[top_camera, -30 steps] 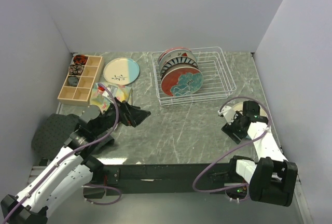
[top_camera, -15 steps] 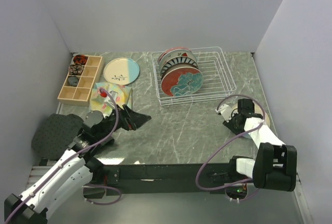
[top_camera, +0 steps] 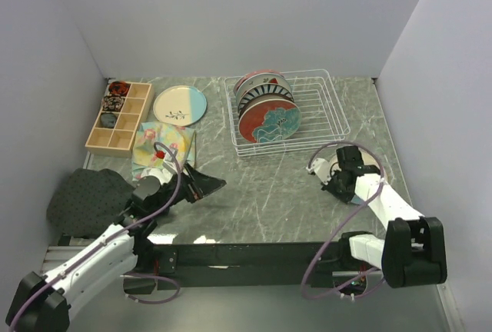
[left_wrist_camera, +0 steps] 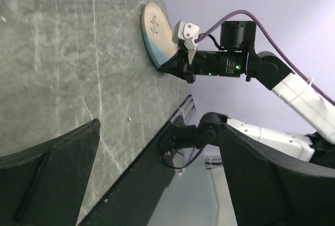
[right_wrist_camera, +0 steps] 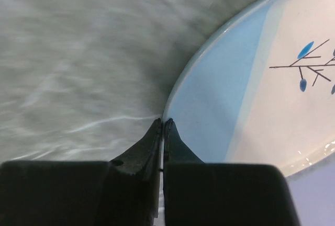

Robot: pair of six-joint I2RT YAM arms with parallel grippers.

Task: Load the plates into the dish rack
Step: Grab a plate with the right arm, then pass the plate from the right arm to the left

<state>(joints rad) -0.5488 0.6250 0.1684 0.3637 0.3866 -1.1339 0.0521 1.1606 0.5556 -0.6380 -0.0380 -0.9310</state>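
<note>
Jaws of the right gripper (right_wrist_camera: 163,124) are closed tip to tip at the blue rim of a cream-and-blue plate (right_wrist_camera: 251,79) lying on the grey tabletop (right_wrist_camera: 78,53). The left gripper (top_camera: 204,186) hangs with jaws spread wide and empty. Beyond both stands the white wire dish rack (top_camera: 323,113), with several plates (top_camera: 269,121) upright at its left end.

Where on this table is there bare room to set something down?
The tabletop is bare between the left tool and right tool, in front of the dish rack. The rack's right half is free. The far-left corner is crowded: wooden box, cream-and-blue plate, floral cloth.
</note>
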